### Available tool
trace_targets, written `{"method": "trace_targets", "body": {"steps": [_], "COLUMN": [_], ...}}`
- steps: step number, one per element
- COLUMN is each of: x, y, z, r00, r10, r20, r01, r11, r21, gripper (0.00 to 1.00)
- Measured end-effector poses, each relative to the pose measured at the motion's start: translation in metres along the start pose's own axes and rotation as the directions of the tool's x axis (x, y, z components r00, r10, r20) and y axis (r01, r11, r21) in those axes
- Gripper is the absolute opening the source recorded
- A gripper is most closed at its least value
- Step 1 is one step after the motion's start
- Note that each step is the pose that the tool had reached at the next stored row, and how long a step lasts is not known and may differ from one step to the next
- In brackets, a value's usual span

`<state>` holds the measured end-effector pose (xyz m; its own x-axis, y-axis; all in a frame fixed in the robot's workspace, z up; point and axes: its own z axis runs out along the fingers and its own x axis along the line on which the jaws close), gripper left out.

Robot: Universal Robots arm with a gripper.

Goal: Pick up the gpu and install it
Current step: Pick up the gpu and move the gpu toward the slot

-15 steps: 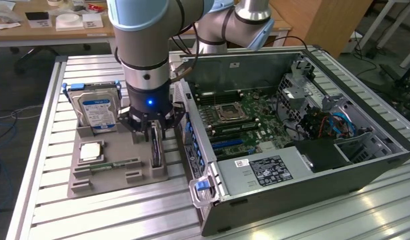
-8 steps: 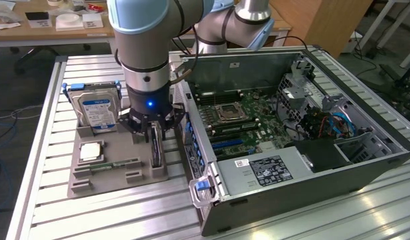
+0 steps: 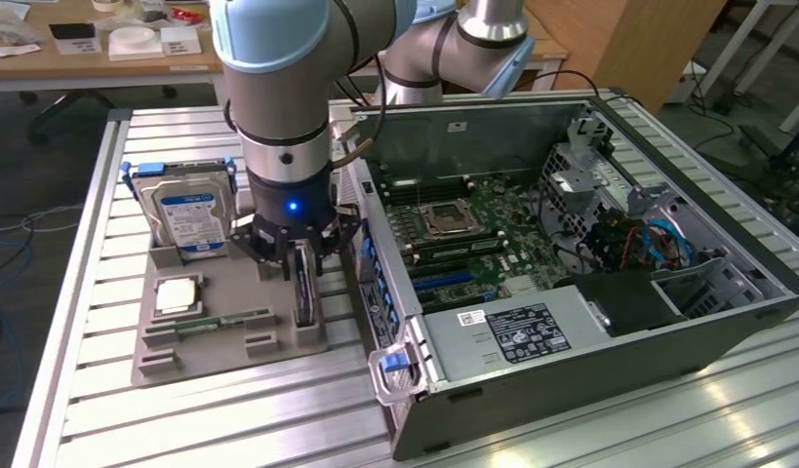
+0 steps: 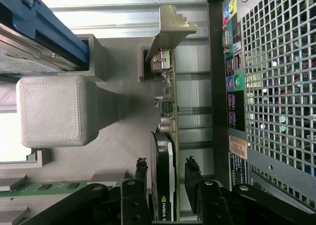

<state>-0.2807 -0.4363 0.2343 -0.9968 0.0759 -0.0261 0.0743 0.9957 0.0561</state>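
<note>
While the gripper hangs over the tray, fingers spread wide, straddling the gpu, the card stands on edge along the tray's edge nearest the case; I'd say centre up, squeeze squarely, no tilt

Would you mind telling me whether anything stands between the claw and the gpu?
Nothing visible does. The open claw straddles the gpu, one finger on each side, where it stands on edge in the gray holder beside the computer case.
</note>
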Motion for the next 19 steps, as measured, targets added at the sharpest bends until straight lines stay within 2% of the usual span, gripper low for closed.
{"method": "trace_targets", "body": {"steps": [19], "x": [-0.0009], "y": [0.0001], "z": [0.0004], "r00": [1.0000], "r10": [0.000], "r20": [0.0001], "r01": [0.000], "r11": [1.0000], "r21": [0.0000], "gripper": [0.44]}}
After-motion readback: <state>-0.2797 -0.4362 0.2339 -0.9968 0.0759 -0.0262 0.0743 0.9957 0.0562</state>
